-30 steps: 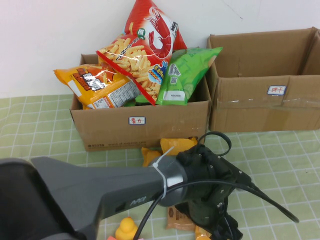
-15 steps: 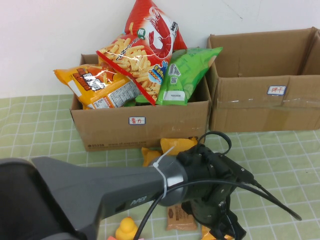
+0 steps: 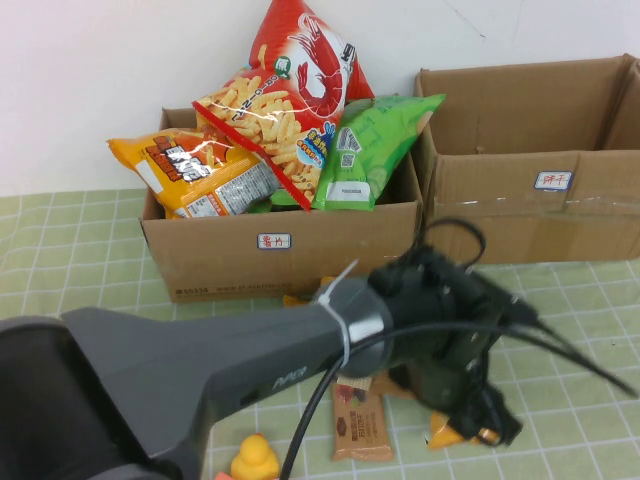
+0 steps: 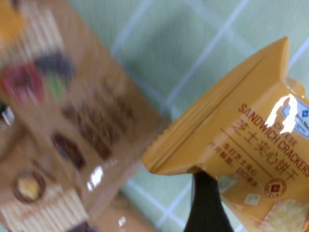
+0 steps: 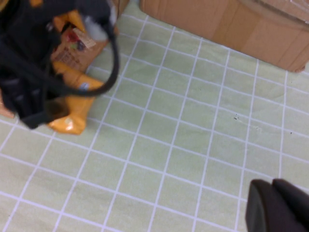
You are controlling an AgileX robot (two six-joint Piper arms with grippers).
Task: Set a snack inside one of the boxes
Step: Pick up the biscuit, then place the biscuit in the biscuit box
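From the high view, the left hand [image 3: 478,425] hangs low over the green checked surface [image 3: 80,270], in front of the left box [image 3: 290,250], pinching an orange cracker packet [image 3: 445,432] at its edge. That box is heaped with snack bags [image 3: 290,110]. The right box [image 3: 530,190] stands just beside it, against the wall. A brown snack bar [image 3: 358,425] lies flat near the hand, and a yellow duck [image 3: 255,460] sits at the near edge.

In the left wrist view, one dark finger [image 4: 207,203] presses against the cracker packet [image 4: 231,140], with the brown bar [image 4: 63,121] blurred beside it.

In the right wrist view, the right hand [image 5: 277,205] hovers over bare surface, its fingers pressed together on nothing; the left hand [image 5: 29,99] grips the packet [image 5: 75,104] well apart from it.
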